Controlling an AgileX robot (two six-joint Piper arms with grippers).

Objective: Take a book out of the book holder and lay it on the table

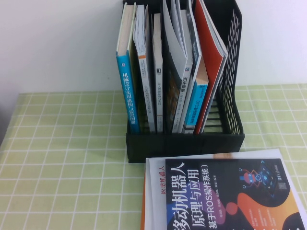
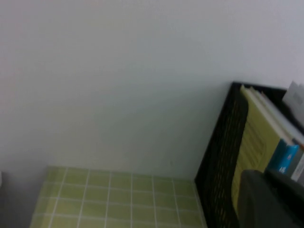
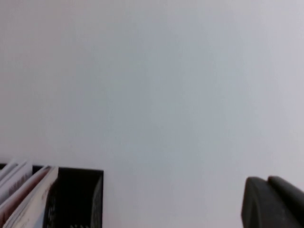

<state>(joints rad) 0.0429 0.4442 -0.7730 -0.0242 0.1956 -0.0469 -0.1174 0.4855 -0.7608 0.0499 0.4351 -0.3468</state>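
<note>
Table: light green cloth with a white grid, running back to a plain white wall. Cloth bare on the left side.

My left gripper: seen only by its own wrist camera, a dark blurred mass low in that picture, up beside the left mesh side of the book holder, facing the wall. It is set closed; cannot tell whether it has anything.

My right gripper: likewise seen only by its wrist camera, two dark fingertips pressed together, closed on nothing. It is held high, looking over the holder's top right corner toward the wall.

Neither arm appears in the high view.

Book holder stands mid-table, far side, close to the wall. Upright in it, left to right: a blue-spined book, several grey and white volumes, a tilted red-covered one leaning against the right mesh.

The book: lying flat on the table near me, just in front of the holder's low lip, only its pale edge showing. A black and orange book with large white characters lies on top, covering most of it.
</note>
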